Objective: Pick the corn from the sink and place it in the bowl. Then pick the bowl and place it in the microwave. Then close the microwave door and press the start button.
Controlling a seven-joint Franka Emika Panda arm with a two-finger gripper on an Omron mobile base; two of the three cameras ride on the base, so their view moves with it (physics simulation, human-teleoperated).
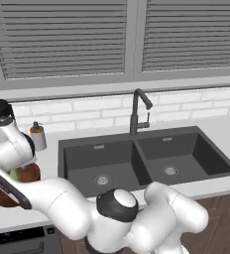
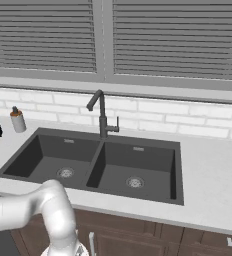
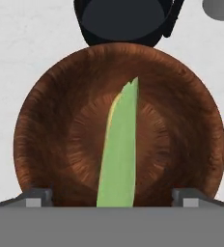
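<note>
End effector (image 3: pixel 112 202) fingers spread apart above glossy round wooden bowl (image 3: pixel 51 125) holding green-husked corn (image 3: pixel 119 159)

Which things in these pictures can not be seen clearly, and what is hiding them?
- Corn, hand view: its lower end is hidden by the grey gripper body, so whether it rests in the bowl cannot be told.
- Bowl, left base view: mostly hidden behind the arm.
- Soap bottle, right base view: too small for detail.

The pale counter (image 1: pixel 221 130) (speckled) bears the bowl (image 3: pixel 51 120) and a soap bottle (image 1: pixel 37 136).
</note>
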